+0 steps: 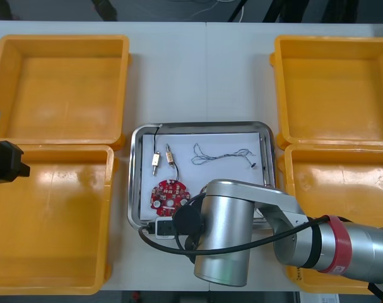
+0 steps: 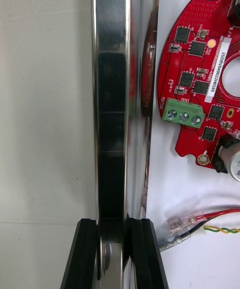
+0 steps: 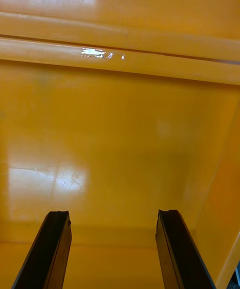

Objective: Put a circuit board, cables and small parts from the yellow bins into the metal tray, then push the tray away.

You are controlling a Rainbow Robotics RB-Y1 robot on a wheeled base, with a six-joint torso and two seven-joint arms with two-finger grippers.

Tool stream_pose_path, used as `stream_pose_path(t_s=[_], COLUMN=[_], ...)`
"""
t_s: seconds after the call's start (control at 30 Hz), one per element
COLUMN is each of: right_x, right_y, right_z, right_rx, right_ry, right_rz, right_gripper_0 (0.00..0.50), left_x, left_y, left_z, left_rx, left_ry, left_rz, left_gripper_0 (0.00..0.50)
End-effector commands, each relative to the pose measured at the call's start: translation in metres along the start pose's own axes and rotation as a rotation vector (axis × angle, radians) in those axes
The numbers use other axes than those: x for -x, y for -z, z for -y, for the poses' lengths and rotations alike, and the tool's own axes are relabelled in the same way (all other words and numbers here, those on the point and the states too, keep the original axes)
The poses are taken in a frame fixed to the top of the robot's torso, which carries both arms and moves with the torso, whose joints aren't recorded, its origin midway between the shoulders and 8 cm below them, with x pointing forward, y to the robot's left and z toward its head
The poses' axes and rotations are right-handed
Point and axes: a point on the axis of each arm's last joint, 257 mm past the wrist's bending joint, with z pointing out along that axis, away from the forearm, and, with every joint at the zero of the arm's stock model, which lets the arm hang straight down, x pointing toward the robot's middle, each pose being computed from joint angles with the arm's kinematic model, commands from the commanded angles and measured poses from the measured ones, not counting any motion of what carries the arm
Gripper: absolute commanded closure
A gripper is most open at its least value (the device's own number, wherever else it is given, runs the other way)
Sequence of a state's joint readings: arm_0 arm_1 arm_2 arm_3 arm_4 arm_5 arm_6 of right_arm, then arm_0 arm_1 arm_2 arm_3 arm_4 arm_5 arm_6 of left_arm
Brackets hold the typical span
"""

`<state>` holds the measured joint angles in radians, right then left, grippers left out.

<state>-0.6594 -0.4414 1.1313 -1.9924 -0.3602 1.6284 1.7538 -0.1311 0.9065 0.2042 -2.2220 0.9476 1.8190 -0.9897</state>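
Note:
The metal tray [image 1: 135, 177], white inside, holds a round red circuit board [image 1: 169, 194], two small metal parts [image 1: 156, 159] and a thin twisted cable [image 1: 219, 153]. My right gripper [image 2: 114, 254] is shut on the tray's near rim [image 2: 111, 94], one finger on each side of the edge. Inside the tray, the circuit board [image 2: 200, 89] lies just beyond the rim, with a red and yellow cable [image 2: 210, 219] near the fingers. My right arm [image 1: 229, 233] covers the tray's near edge. My left gripper [image 3: 114, 249] hangs open over a yellow bin's bare floor [image 3: 120, 144].
Two yellow bins stand on the left [image 1: 52, 214] [image 1: 58, 88] and two on the right [image 1: 333, 88] [image 1: 342, 189], all bare inside. The left arm [image 1: 5, 163] sits at the table's left edge. Beyond the tray lies open table between the far bins.

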Motion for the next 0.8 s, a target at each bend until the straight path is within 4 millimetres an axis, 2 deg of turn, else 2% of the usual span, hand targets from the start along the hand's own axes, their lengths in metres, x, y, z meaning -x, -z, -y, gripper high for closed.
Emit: stream_pose_path(t_s=[0.03, 0.33, 0.57, 0.8], right_x=[0.018, 0.016, 0.013, -0.001], right_y=[0.009, 0.018, 0.025, 0.029], right_z=[0.005, 0.036, 0.059, 0.082], right_rx=[-0.029, -0.098, -0.145, -0.199], right_ry=[0.048, 0.071, 0.083, 0.089], right_rz=[0.036, 0.023, 0.012, -0.019], right_gripper_0=[0.456, 0.5, 0.5, 0.5], left_x=[0.01, 0.01, 0.01, 0.01], left_y=[0.014, 0.014, 0.014, 0.014], left_z=[-0.013, -0.013, -0.013, -0.013], left_rx=[0.039, 0.039, 0.039, 0.039], left_ry=[-0.087, -0.087, -0.087, -0.087], left_rz=[0.045, 0.045, 0.045, 0.045], left_gripper_0=[0.0, 0.0, 0.0, 0.0])
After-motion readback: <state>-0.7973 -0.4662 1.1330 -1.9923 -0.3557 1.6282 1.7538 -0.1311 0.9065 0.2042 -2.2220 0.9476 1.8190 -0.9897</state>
